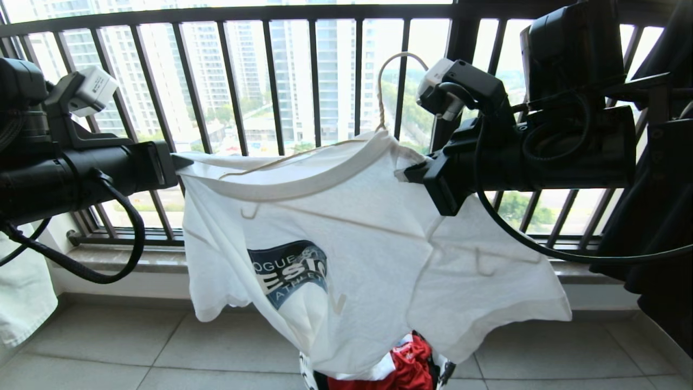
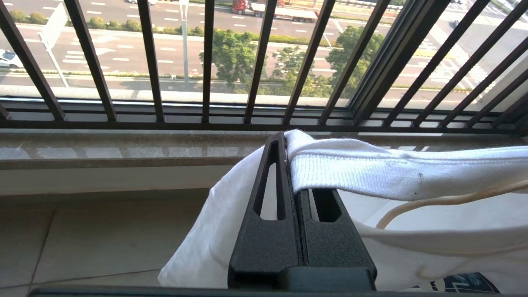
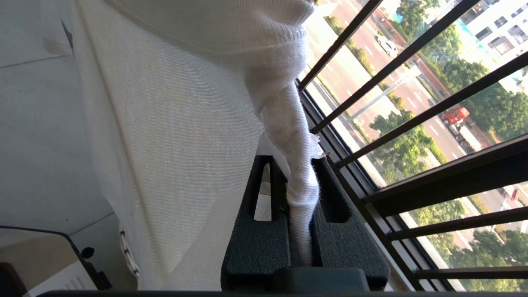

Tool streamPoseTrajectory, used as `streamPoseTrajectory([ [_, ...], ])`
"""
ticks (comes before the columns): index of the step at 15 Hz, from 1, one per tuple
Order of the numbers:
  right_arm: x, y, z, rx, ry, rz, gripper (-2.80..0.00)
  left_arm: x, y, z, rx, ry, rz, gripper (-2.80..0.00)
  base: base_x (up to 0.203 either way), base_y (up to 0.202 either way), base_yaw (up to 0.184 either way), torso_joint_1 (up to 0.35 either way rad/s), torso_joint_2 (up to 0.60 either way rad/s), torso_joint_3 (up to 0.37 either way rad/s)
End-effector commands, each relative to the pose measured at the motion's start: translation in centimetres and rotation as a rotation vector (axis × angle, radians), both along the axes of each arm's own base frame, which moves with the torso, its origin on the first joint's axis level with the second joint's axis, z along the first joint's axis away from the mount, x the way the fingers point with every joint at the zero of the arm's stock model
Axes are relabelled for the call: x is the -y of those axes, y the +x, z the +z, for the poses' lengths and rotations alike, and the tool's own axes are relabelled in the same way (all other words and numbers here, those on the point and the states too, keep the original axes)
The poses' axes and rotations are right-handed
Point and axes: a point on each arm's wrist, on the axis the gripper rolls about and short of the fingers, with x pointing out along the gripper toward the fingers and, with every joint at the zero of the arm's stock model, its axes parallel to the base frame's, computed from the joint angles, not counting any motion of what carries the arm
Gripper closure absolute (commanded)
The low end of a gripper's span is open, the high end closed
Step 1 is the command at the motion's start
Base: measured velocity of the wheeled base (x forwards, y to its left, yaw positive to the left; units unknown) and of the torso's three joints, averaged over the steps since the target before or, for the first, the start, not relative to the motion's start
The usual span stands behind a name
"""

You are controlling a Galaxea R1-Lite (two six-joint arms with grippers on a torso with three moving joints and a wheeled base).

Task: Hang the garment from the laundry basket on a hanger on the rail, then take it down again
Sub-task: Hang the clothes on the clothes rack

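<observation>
1 garment | 1 hanger inside | 2 end effectors clamping neckband: left end effector, right end effector

Black barred railing stood across the window, tall pale apartment blocks beyond it, a stone sill ran under the bars, grey floor tiles lay below, red cloth bunched low, dark garment hung at right, white cloth draped at left.

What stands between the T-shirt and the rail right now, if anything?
The rail is not in view, so its path cannot be judged. The T-shirt is stretched between the left gripper and right gripper, hanger inside; only the window railing stands behind it.
</observation>
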Motion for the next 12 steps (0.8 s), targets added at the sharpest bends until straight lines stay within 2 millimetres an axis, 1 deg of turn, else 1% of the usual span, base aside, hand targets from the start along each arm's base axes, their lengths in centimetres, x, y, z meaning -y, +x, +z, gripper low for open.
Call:
streamPoseTrajectory([
  [1,-0.9,0.3,-0.6,-0.012,-0.011,0.019,0.00,0.6,-0.2,0.3,0.003,-0.034,-0.021,0.00,0.000,0.000,0.000,0.000,0.00,0.000],
  [5,-2.9,1.0,-1.3,0.021,0.012,0.039,0.00,3.1,-0.9,0.4,-0.010,-0.079,-0.117,0.00,0.000,0.000,0.000,0.000,0.00,0.000],
  [7,-3.9,0.9,-1.6,0.024,0.018,0.057,0.00,3.6,-0.9,0.6,-0.005,-0.080,-0.138,0.00,0.000,0.000,0.000,0.000,0.00,0.000],
  [9,-4.2,1.4,-2.4,0.026,0.016,0.042,0.00,4.1,-0.5,0.9,0.000,-0.082,-0.153,0.00,0.000,0.000,0.000,0.000,0.00,0.000],
  [11,-3.6,2.3,-3.2,0.036,0.015,-0.010,0.00,4.2,-0.2,1.0,-0.023,-0.076,-0.149,0.00,0.000,0.000,0.000,0.000,0.00,0.000],
  [12,-3.1,2.7,-3.6,0.051,0.024,-0.033,0.00,4.3,0.1,1.3,-0.030,-0.075,-0.148,0.00,0.000,0.000,0.000,0.000,0.00,0.000],
])
